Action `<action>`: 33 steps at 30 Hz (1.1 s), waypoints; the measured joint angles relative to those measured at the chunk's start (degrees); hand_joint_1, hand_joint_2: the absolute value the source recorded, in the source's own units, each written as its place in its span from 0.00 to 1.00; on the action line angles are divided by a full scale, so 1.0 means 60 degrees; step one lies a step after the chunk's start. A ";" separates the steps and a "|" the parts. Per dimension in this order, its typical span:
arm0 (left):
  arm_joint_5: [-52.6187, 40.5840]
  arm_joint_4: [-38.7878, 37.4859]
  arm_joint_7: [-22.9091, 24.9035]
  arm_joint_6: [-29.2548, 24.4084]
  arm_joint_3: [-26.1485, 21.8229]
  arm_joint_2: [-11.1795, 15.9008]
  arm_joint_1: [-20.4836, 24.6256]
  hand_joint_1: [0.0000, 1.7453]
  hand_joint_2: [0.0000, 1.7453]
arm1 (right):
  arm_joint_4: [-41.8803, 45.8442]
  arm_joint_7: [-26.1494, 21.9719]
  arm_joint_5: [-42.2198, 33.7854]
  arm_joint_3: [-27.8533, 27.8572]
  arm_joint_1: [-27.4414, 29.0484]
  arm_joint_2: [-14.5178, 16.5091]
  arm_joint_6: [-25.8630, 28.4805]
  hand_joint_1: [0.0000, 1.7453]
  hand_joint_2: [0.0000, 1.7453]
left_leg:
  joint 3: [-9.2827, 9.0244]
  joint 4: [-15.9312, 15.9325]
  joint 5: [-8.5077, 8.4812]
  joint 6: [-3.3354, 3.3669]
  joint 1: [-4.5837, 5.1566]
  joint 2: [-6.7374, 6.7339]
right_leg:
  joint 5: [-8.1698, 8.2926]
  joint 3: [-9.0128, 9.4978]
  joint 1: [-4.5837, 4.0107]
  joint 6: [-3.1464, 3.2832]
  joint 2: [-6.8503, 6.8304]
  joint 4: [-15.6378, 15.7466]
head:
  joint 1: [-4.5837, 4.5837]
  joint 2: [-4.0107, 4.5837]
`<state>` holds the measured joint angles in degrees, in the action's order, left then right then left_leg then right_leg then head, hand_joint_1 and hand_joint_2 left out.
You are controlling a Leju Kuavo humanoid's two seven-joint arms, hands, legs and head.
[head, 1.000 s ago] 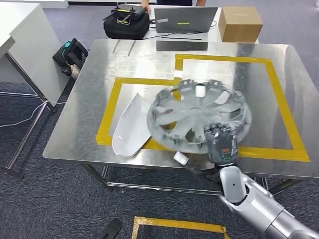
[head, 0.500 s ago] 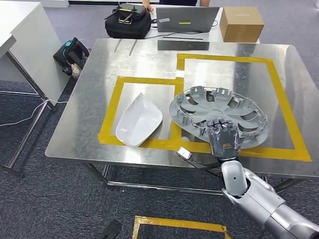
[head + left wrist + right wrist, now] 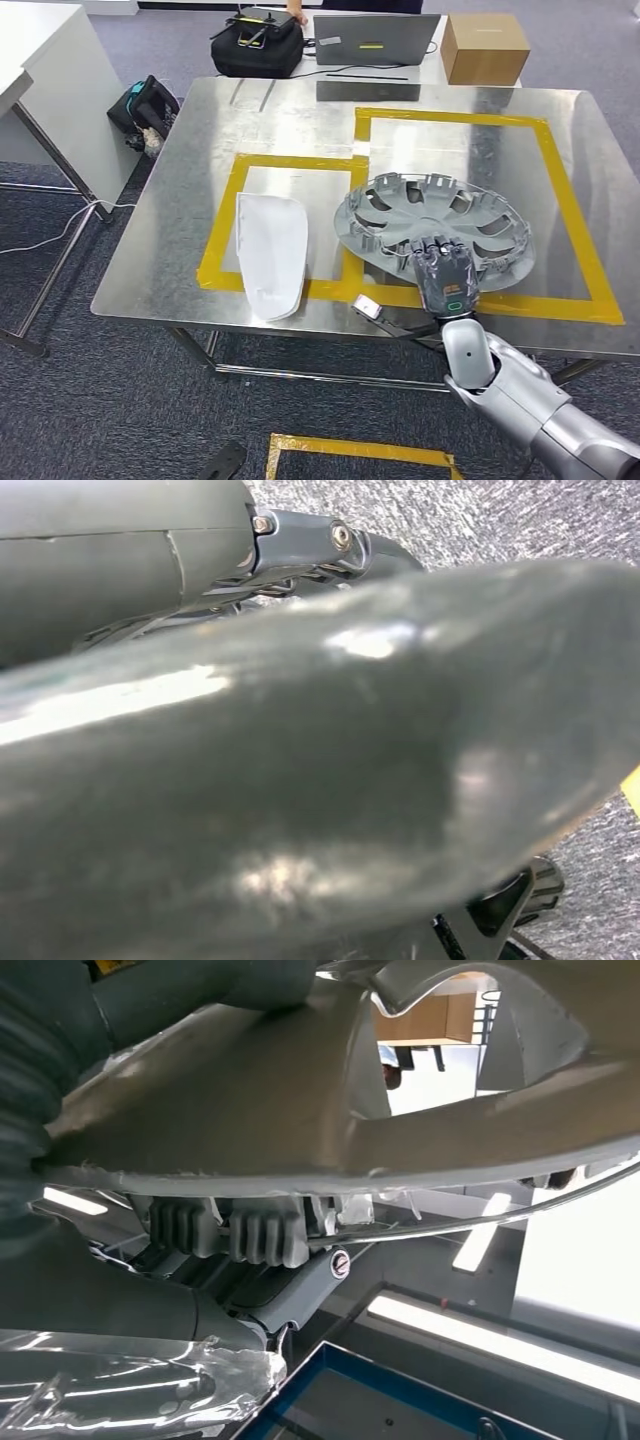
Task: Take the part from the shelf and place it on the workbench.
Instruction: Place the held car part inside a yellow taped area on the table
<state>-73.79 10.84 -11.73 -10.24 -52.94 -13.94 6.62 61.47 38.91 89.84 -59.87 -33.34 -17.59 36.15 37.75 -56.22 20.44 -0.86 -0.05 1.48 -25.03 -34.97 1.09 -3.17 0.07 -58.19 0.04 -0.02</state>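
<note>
- Looking at the big grey plastic wheel cover (image 3: 435,233), we'd say it's still held by the right hand at the shiny metal workbench (image 3: 189,180), reaching left over the dividing tape and not fully inside the larger yellow tape rectangle (image 3: 567,215).
- The robot's right hand (image 3: 445,278) sits on the wheel cover's near rim with its fingers wrapped over the edge, so we read it as gripping the part.
- Left hand: the left wrist view is just a blurry dark surface, so we can't tell if it's open or closed.
- A white curved plastic panel (image 3: 270,253) lies well to the left of the wheel cover, close to the front bench edge.
- The small white-tipped thing just left of the wheel cover's near rim is a camera mount on the robot's right wrist.
- For the step in hand, we'd keep the grip and move the wheel cover to the right, so it comes fully inside the larger tape rectangle.
</note>
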 joint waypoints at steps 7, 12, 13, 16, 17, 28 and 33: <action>0.0056 0.0000 -0.0032 0.0002 0.0001 0.0000 -0.0004 0.00 0.00 | 0.0117 0.0004 0.0003 0.0229 0.0182 -0.0196 -0.0074 1.00 1.00 | -0.0001 -0.0002 0.0000 0.0001 0.0000 -0.0003 | 0.0000 -0.0002 0.0000 0.0001 0.0000 0.0001 | 0.0000 -0.0001; 0.0124 0.0000 -0.0090 -0.0016 0.0001 0.0000 -0.0013 0.00 0.00 | 0.0381 0.0004 0.0003 0.0590 0.0555 -0.0609 -0.0098 1.00 1.00 | -0.0001 -0.0003 0.0002 0.0002 0.0001 -0.0004 | 0.0001 -0.0002 0.0003 -0.0001 0.0005 0.0002 | 0.0000 0.0000; 0.0139 0.0000 -0.0113 -0.0028 0.0001 0.0000 -0.0015 0.00 0.00 | 0.0450 0.0004 0.0003 0.0681 0.0651 -0.0700 -0.0104 1.00 1.00 | -0.0001 -0.0003 0.0002 0.0003 0.0002 -0.0004 | 0.0002 -0.0001 0.0004 -0.0002 0.0004 0.0002 | 0.0001 -0.0001; 0.0174 0.0000 -0.0191 -0.0070 0.0001 0.0000 -0.0024 0.00 0.00 | 0.0691 0.0004 0.0003 0.0948 0.0939 -0.0967 -0.0121 1.00 1.00 | 0.0000 -0.0004 0.0002 0.0003 0.0002 -0.0004 | 0.0004 -0.0001 0.0005 -0.0005 0.0004 0.0003 | -0.0001 0.0000; 0.0177 0.0000 -0.0212 -0.0082 0.0001 0.0000 -0.0026 0.00 0.00 | 0.0766 0.0004 0.0003 0.1027 0.1022 -0.1042 -0.0127 1.00 1.00 | -0.0001 -0.0004 0.0002 0.0003 0.0002 -0.0004 | 0.0006 -0.0002 0.0005 -0.0006 0.0006 0.0003 | -0.0001 0.0000; 0.0178 0.0000 -0.0124 -0.0302 0.0001 -0.0004 -0.0027 0.00 0.00 | 0.1436 0.0004 0.0003 0.1494 0.1479 -0.1499 -0.0371 1.00 1.00 | -0.0003 -0.0003 0.0001 0.0003 0.0002 -0.0009 | 0.0009 -0.0003 0.0005 -0.0008 0.0016 0.0003 | 0.0000 -0.0001; 0.0094 0.0000 0.0170 -0.0489 0.0005 0.0006 -0.0040 0.00 0.00 | 0.1528 0.0004 0.0006 0.1526 0.1608 -0.1569 -0.0380 1.00 1.00 | -0.0002 -0.0003 0.0002 0.0003 0.0002 -0.0009 | 0.0009 -0.0003 0.0005 -0.0008 0.0017 0.0003 | 0.0000 -0.0001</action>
<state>-73.23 10.84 -10.71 -13.17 -52.92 -13.91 6.38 70.64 38.93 89.88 -50.71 -23.69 -27.01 33.87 37.74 -56.24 20.45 -0.84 -0.03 1.43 -24.98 -34.99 1.12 -3.22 0.17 -58.17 0.04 -0.02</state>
